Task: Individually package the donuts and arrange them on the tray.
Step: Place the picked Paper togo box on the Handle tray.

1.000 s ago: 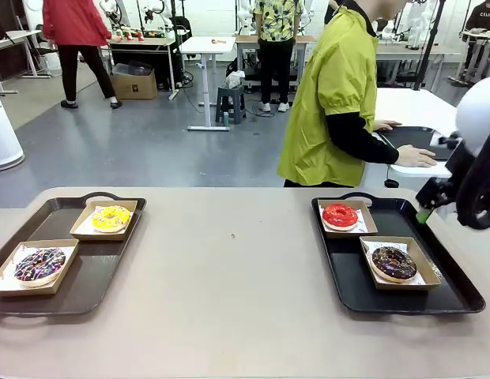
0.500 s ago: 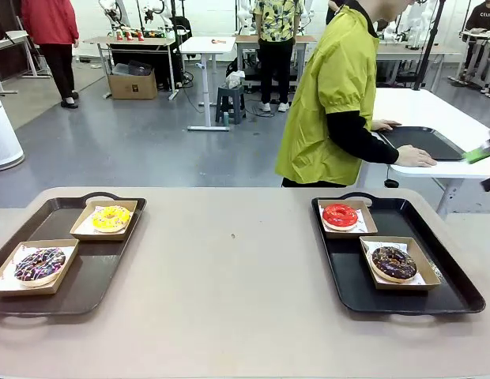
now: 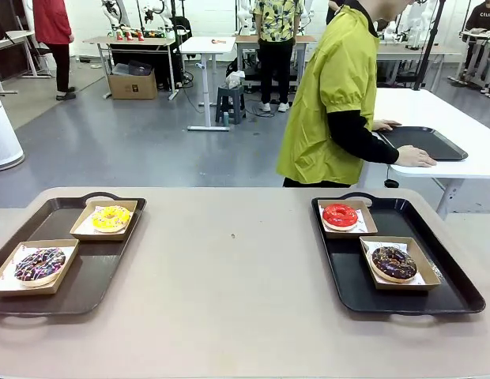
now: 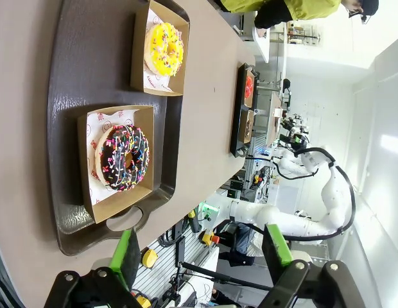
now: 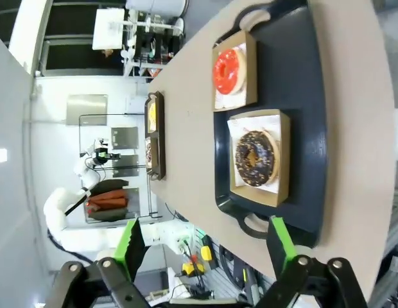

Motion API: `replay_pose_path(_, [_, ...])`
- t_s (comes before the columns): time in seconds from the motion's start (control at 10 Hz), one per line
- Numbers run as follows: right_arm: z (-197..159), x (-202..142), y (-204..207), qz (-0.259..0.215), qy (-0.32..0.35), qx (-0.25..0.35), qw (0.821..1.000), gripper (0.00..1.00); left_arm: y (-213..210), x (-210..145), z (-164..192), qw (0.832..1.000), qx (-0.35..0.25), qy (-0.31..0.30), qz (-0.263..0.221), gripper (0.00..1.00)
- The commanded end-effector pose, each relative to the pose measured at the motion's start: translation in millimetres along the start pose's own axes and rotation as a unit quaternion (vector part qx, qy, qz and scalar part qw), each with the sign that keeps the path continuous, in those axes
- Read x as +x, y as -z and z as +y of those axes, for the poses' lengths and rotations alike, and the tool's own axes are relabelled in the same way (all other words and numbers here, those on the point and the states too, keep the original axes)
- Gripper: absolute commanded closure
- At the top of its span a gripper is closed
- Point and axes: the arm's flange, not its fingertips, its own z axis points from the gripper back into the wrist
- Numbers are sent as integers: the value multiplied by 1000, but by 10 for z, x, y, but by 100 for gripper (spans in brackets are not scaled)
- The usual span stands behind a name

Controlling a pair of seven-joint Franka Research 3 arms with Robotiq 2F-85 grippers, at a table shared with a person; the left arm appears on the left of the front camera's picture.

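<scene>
Front view: I see two dark trays on the desk, the left tray [image 3: 95,272] at lower left of the frame and the right tray [image 3: 450,292] at lower right. Each carries two shallow cardboard boxes, one donut per box. On the left tray, the yellow donut [image 3: 111,218] sits at the far end and the dark sprinkled donut [image 3: 39,264] at the near end. On the right tray, the red donut [image 3: 340,215] lies far and the brown chocolate donut [image 3: 394,263] near. Judged from this layout, all four are already boxed and arranged.

Left wrist view: my left tool [image 4: 202,247] rises from the bottom edge, released and empty, green pads spread wide. The dark sprinkled donut [image 4: 122,157] lies up and to the left of it in the frame, the yellow donut [image 4: 164,49] farther along the same line toward the top.

Right wrist view: my right tool [image 5: 205,247] is likewise released and holds nothing. The brown chocolate donut [image 5: 255,158] lies just above and right of centre, the red donut [image 5: 228,70] beyond it toward the top.

Each tool hangs well clear of its own tray's near end, with the tray's long axis running away from it up the frame; each arm is nearer its own side's pair. A person [image 3: 336,95] stands at the far side, turned to another table
</scene>
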Motion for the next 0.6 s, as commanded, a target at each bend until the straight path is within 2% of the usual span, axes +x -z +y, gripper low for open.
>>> replay_pose_path(0.0, [-89,188,-34,12,-3,15,1000,0,-9,-23,-17,1000,1,-3,-3,0])
replay_pose_path(0.1, [-78,193,-1,4,-14,12,1000,0,-9,-23,-17,1000,1,-3,-3,0])
replay_pose_path(0.2, [-131,42,18,7,7,3,1000,0,-9,-23,-17,1000,1,-3,-3,0])
replay_pose_path(0.5, [-131,42,18,7,7,3,1000,0,-9,-23,-17,1000,1,-3,-3,0])
